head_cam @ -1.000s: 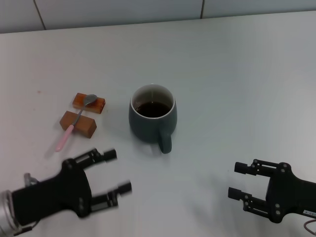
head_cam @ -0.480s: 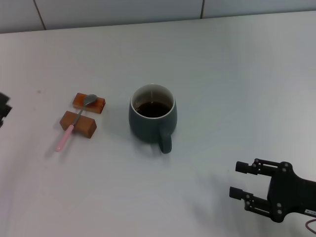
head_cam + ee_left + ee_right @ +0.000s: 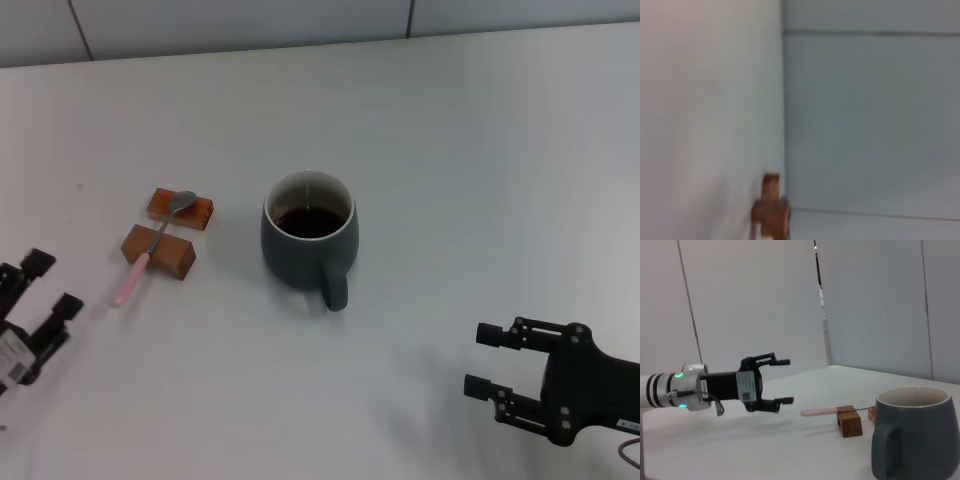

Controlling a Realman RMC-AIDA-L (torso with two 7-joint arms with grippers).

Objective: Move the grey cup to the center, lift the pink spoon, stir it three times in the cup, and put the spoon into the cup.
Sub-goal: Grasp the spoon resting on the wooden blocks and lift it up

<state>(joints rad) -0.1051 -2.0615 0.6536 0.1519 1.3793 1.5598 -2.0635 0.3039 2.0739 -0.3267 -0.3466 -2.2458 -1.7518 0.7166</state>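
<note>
The grey cup (image 3: 308,240) stood upright near the middle of the white table (image 3: 480,150), dark liquid inside and its loop handle turned toward the robot, so the first part of the task looked, by my reading, already met or close to it. To the cup's left, well apart from it, the pink spoon (image 3: 150,248) lay bridged across two brown wooden blocks (image 3: 168,234): its metal bowl rested on the farther block, its neck crossed the nearer one, and the pink handle sloped down toward the tabletop. That propping seemed meant to keep the handle raised enough for fingers to close around it rather than scrape at a flat surface. The left gripper (image 3: 38,300) hovered low at the table's left edge, near the handle end of the spoon but not touching it, its fingers spread with nothing between them; the right wrist view showed it (image 3: 772,381) held above the surface with its open jaws pointing toward the spoon, which fits an approach for the lift. The left wrist view was too blurred to add much beyond a glimpse of the blocks (image 3: 771,207). The right gripper (image 3: 490,362) sat low on the table's near right side, well clear of the cup, also spread and empty, apparently parked so the left arm could work the spoon alone.
</note>
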